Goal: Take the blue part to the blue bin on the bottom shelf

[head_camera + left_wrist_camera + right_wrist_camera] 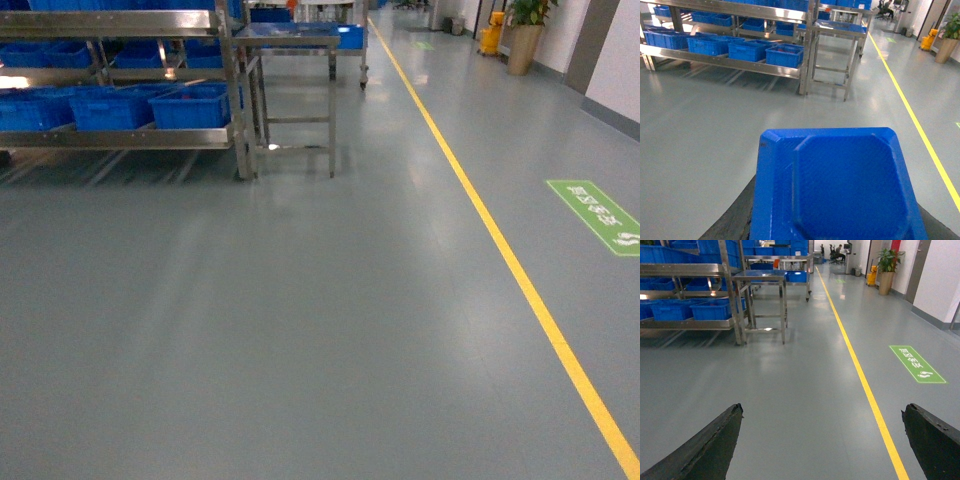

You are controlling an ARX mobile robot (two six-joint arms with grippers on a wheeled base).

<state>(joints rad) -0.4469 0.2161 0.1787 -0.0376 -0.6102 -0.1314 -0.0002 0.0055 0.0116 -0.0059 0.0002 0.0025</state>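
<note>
Blue part (840, 185) sitting clamped in left gripper (835, 235), filling 6 o'clock of left wrist view. Rigid, light, slick plastic by look; gripping near edge. Right gripper (822, 440) gaping empty. Bottom shelf (720, 60) bins (784, 55) lying 11 o'clock, close side by side.

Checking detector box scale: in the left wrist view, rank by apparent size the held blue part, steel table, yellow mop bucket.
1. blue part, inflated by nearness to the camera
2. steel table
3. yellow mop bucket
</note>
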